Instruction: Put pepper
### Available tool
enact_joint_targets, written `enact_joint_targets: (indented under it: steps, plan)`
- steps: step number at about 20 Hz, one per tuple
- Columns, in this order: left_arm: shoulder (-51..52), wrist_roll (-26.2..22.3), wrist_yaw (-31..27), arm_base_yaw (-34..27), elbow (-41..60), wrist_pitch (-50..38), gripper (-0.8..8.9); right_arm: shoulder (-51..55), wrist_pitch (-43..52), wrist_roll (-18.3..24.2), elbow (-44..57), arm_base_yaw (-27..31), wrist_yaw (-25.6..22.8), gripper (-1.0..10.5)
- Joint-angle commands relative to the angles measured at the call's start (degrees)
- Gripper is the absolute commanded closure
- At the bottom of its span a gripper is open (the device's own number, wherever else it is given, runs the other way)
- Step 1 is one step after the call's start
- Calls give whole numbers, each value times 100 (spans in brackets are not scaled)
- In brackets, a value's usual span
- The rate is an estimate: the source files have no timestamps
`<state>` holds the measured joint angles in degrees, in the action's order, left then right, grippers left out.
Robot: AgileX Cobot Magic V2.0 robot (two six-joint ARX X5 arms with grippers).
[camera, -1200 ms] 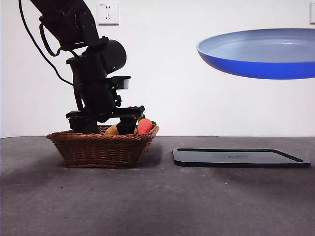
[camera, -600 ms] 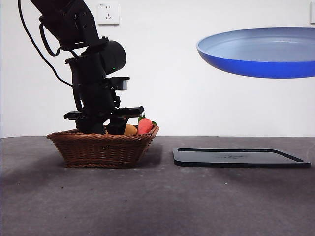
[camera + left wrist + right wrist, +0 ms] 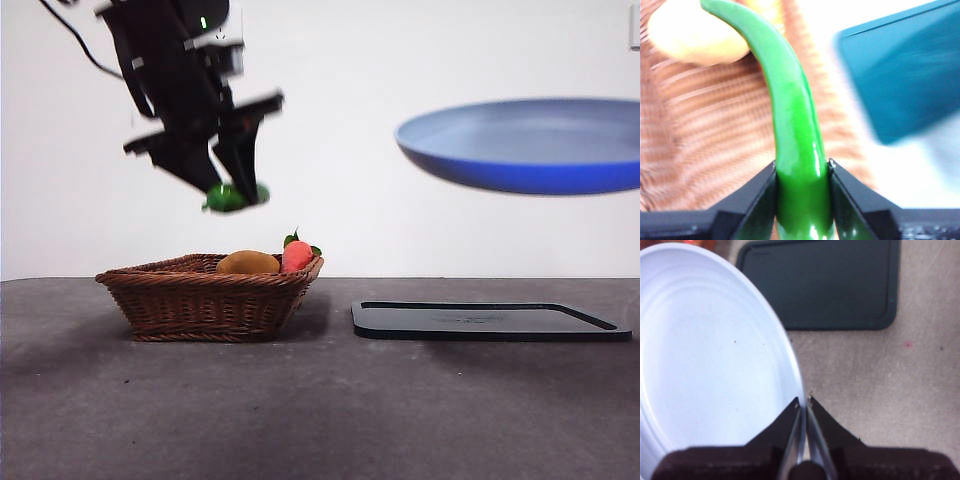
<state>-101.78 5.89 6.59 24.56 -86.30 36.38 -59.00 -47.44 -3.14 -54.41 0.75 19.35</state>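
The pepper (image 3: pixel 792 115) is glossy green, long and curved. My left gripper (image 3: pixel 801 175) is shut on it. In the front view the left gripper (image 3: pixel 232 185) holds the pepper (image 3: pixel 232 197) in the air above the wicker basket (image 3: pixel 205 300). My right gripper (image 3: pixel 804 407) is shut on the rim of a blue plate (image 3: pixel 705 350). It holds the plate (image 3: pixel 525 145) level, high at the right above the black tray (image 3: pixel 490 320).
In the basket lie a yellow-orange rounded item (image 3: pixel 248 263) and a red-orange item with green leaves (image 3: pixel 295 255). The yellow item (image 3: pixel 690 35) and the black tray (image 3: pixel 905 75) show below the pepper in the left wrist view. The dark tabletop (image 3: pixel 320 410) stretches in front.
My left gripper has risen out of the basket with the pepper in its jaws. The blue plate has dropped a little lower.
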Motion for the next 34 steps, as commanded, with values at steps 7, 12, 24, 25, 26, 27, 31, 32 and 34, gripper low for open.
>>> enact_joint_targets:
  steps: [7,12,24,25,26,27,31,32,34]
  plan:
    - [898,57,1650,839,-118,205,703,-1508,828,-470,-94,-149,365,944]
    - [675,-177,1283,1932,-116,59,703,-1856,1012,-647,-94,-275,625,944]
    - [-356,-619,109,2594,-116,-437,701,-1856,938,-697,-94,-275,780,944]
    - [-424,-621,107,2594,-116,-428,700,-1856,933,-704,-94,-275,785,944]
    - [-483,-621,109,2601,-116,-422,699,-1856,925,-717,-94,-275,793,944]
    - [-544,-619,122,2612,-116,-422,699,-1856,925,-730,-94,-275,861,944]
    - [-621,-614,98,2660,-116,-350,647,-1856,918,-763,-94,-275,977,944]
    - [-619,-614,98,2675,-116,-378,602,-1856,916,-763,-94,-275,979,944]
    - [-616,-614,98,2675,-116,-372,564,-1856,874,-778,-94,-275,1032,944]
